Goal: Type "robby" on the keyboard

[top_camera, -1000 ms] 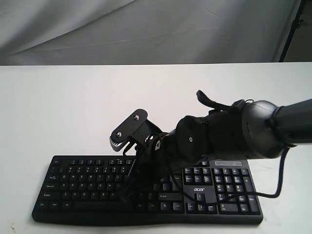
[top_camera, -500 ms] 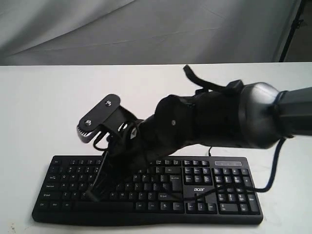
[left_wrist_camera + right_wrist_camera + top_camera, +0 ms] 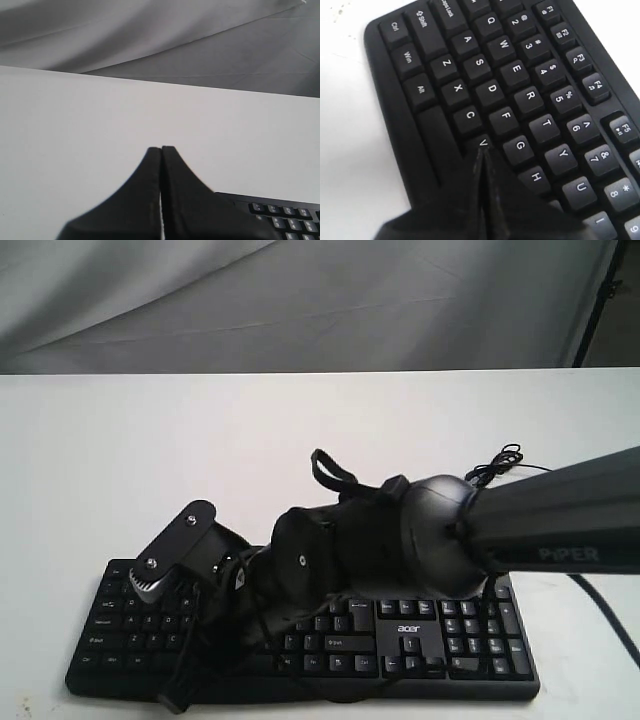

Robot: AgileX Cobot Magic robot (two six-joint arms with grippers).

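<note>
two grippers, both with jaws pressed together, grasping nothing. the right gripper (image 3: 481,150) tip sits at the v key of the keyboard (image 3: 520,95), which lies on the white table (image 3: 200,440). the left gripper (image 3: 161,148) hovers over the table beside a keyboard corner.

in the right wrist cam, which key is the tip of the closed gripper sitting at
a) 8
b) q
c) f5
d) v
d: in the right wrist view the shut right gripper narrows to a tip right at the v key in the bottom letter row of the keyboard, while the other three keys lie well away from it.
</note>
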